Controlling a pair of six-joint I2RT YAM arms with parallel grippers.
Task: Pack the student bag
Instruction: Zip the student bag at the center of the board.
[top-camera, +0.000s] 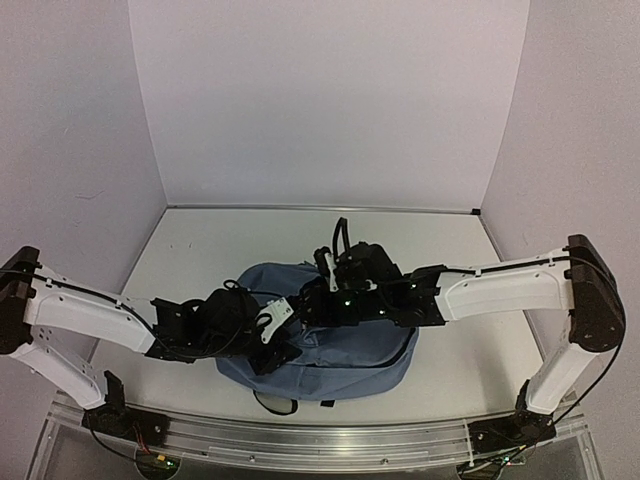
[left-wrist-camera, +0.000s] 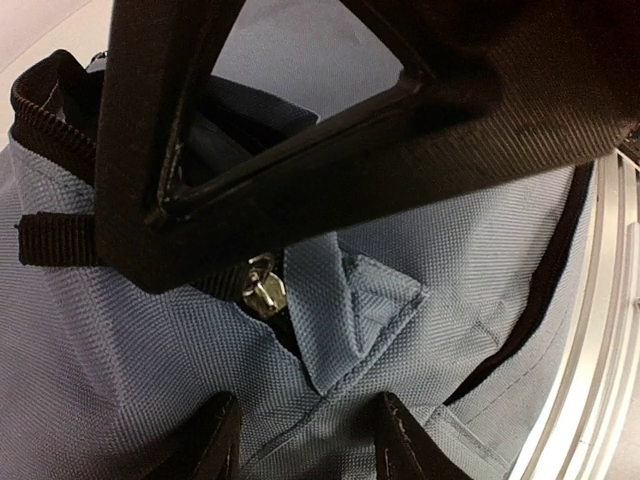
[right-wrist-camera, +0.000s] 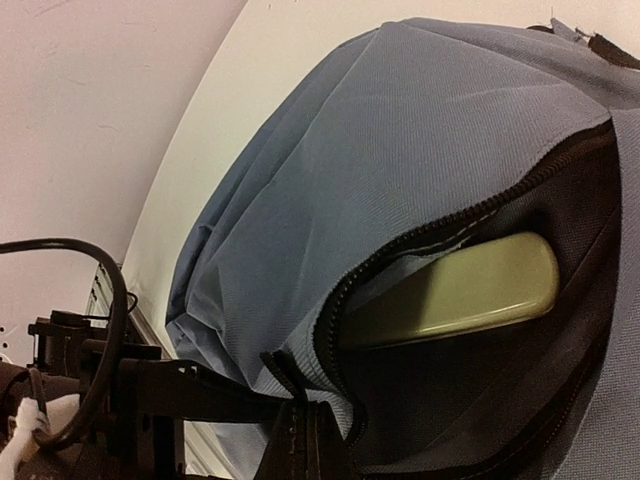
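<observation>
My right gripper (right-wrist-camera: 300, 442) clamps the dusty-blue fabric backpack (right-wrist-camera: 380, 150); my parted left gripper (left-wrist-camera: 305, 450) could close beside the tiny silver zip pull (left-wrist-camera: 263, 290).

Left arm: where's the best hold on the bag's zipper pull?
Probably pinch the zipper pull on the student bag by its small metal tab, left gripper approaching from where its fingers hover: a black part overhangs the pull's far side.

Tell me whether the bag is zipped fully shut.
No, in the right wrist view the bag gapes along its zip, with a pale olive object showing inside.
</observation>
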